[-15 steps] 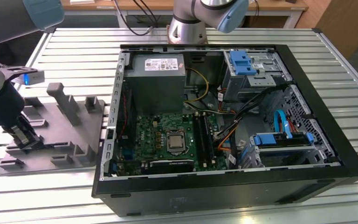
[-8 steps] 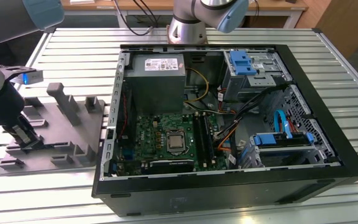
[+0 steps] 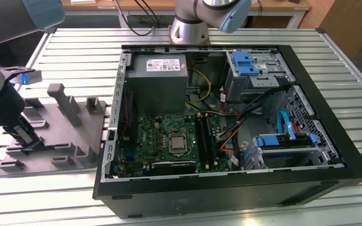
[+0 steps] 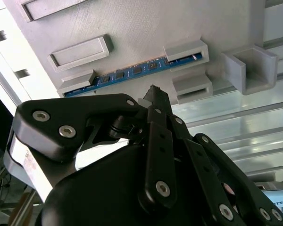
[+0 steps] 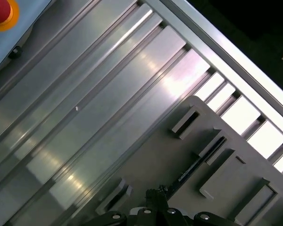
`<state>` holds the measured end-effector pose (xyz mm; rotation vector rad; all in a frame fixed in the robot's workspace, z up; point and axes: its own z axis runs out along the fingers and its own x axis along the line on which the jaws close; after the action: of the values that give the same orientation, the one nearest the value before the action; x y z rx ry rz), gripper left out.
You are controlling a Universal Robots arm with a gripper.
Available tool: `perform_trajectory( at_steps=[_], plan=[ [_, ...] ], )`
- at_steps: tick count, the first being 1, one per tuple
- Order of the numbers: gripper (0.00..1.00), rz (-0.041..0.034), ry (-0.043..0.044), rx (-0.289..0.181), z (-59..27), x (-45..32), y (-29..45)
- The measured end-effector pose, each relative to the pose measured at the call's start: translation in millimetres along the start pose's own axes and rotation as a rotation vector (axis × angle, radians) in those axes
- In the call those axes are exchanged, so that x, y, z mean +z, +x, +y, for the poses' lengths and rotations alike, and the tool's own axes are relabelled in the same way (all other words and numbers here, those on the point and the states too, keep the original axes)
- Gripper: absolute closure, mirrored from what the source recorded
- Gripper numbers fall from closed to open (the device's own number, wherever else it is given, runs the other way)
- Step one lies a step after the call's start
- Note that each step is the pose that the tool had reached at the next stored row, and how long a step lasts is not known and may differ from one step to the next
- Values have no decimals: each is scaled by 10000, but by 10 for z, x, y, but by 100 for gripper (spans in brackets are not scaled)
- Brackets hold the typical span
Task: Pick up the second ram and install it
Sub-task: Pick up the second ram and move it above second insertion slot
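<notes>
The memory stick (image 4: 132,70) stands on its long edge in the grey holder plate (image 4: 146,28). Each end is tucked into a raised bracket and the span between them is bare. In the first wrist view it shows as a thin dark line (image 5: 203,160) in the plate's groove. In the exterior view the plate (image 3: 93,122) lies on the slatted metal bench (image 3: 74,52), at the exterior view's left of the open computer case (image 3: 231,188), well apart from the motherboard (image 3: 156,136) and its long black slots (image 3: 207,136).

The gripper (image 4: 152,94) hangs just over the plate, near the middle of the stick but not touching it. Its jaws look drawn together, or very nearly, with nothing between them. The exterior view shows the gripper (image 3: 30,136) low over the near part of the plate.

The stick is probably very light and stiff, but thin and easily damaged. The chips on its face and the contacts along the buried edge would not take pressure or scraping. The safest hold is likely across its thickness, on the free upper edge midway between the two brackets, where the board is exposed. The faces are smooth and the grip area narrow, so a hold away from the middle could let it tilt or slip. It would likely bind in the groove unless lifted straight.
</notes>
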<state>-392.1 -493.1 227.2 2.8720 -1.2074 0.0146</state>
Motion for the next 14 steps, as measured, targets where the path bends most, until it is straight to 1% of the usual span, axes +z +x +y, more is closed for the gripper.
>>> perform_trajectory(
  at_steps=[14],
  plan=[
    [90, 18, 16, -843, 0, 0, 0]
  ],
)
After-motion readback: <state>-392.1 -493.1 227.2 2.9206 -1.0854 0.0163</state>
